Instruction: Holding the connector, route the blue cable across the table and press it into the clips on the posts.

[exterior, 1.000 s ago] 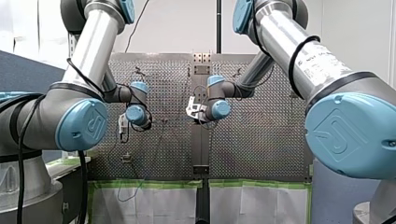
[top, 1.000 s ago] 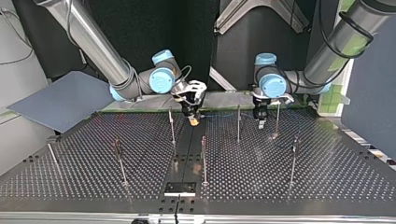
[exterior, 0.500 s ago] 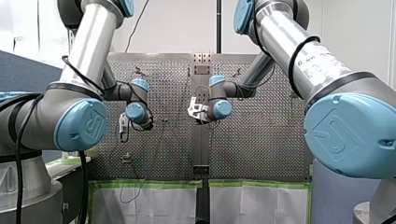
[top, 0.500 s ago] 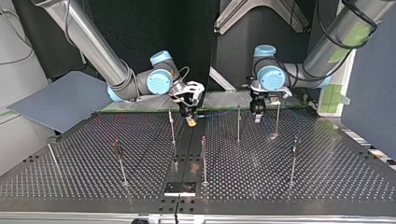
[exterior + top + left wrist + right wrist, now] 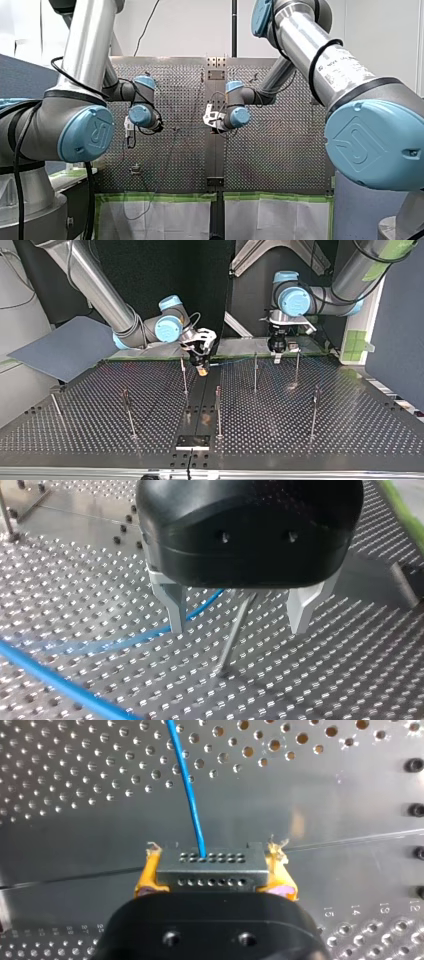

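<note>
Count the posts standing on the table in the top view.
7, from the top view's left: edge post, second post, third post, middle post, fifth post, sixth post, seventh post. More may be hidden.

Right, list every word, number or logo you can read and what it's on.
"15", "14", "13", "12": on the table plate beside my right gripper.
Print on my right arm's tube: too blurred to read.
Emblems on the blue joint caps: no legible letters.
Connector: no text.
</note>
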You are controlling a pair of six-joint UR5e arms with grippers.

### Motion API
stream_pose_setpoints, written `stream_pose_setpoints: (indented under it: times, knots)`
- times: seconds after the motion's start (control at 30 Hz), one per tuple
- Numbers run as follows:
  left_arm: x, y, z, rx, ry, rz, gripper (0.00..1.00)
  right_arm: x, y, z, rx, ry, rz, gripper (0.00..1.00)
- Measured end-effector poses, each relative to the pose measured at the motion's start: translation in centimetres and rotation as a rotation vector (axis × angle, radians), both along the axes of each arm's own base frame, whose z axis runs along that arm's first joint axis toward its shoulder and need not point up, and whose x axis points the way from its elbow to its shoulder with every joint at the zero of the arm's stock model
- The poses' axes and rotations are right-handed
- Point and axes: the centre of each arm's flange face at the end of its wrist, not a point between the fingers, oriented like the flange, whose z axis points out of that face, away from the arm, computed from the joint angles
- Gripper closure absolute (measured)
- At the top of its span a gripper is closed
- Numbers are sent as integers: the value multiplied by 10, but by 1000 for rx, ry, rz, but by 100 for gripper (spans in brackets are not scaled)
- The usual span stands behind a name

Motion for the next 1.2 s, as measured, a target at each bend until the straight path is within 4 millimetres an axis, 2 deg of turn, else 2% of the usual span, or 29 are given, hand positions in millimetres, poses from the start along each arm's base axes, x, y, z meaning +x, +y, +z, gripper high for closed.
stream_pose_setpoints:
  times: [0.2,0.5,0.63,0.93,1.2]
  knots:
    - [-26,-8,-16,7,43,-25,0,-2,0,0,6,5,-2,100]
    - [-44,-33,-22,0,31,-75,0,-5,-3,-1,10,8,-8,100]
    - [-46,-47,-18,-30,-5,-78,0,-7,-5,-2,16,13,-12,100]
    - [-36,-83,5,-121,-93,-72,0,-12,-8,-2,19,26,-17,100]
    - [-34,-122,-1,-125,-74,-73,0,-12,-8,-2,16,27,-15,100]
